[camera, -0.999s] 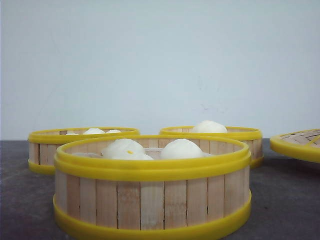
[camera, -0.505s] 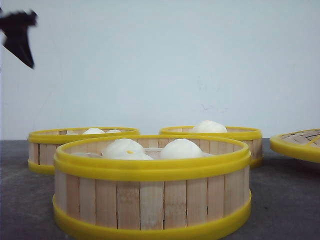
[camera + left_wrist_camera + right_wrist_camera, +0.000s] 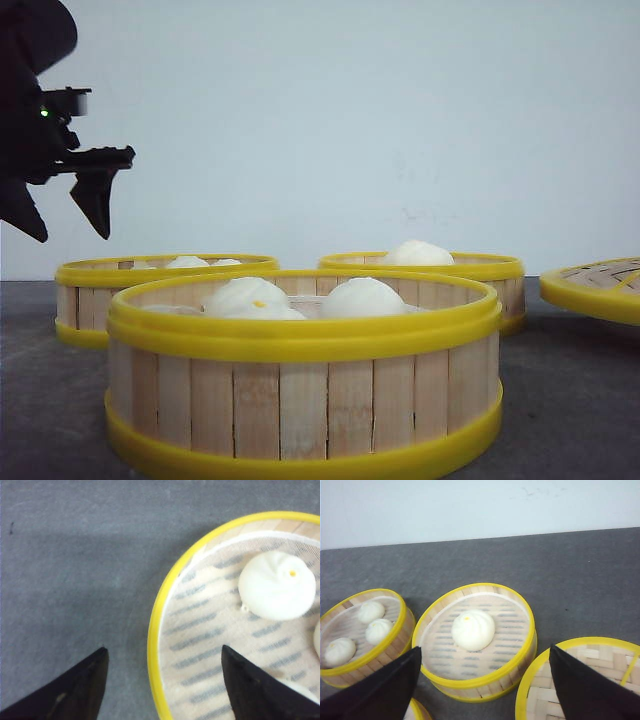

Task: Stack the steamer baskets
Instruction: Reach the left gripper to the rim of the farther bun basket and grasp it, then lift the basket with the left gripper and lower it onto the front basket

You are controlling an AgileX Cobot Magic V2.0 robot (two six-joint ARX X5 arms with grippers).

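Note:
Three steamer baskets with white buns stand on the dark table: a near one [image 3: 300,400], a back-left one [image 3: 160,285] and a back-right one [image 3: 440,275]. My left gripper [image 3: 72,235] hangs open above the back-left basket's left edge. In the left wrist view that basket's yellow rim [image 3: 153,630] runs between the fingers of the left gripper [image 3: 163,650], one finger over the table, the other over the cloth liner near a bun [image 3: 276,585]. My right gripper [image 3: 485,648] is open, high above the single-bun basket [image 3: 485,682], and does not show in the front view.
A flat woven lid with a yellow rim [image 3: 600,285] lies at the right, beside the single-bun basket, and is the lid [image 3: 580,680] under the right gripper's finger. The three-bun basket [image 3: 360,630] sits close to the single-bun one. A pale wall stands behind the table.
The left gripper has come into the front view from the upper left and dropped toward the back-left basket. The baskets and lid have not moved.

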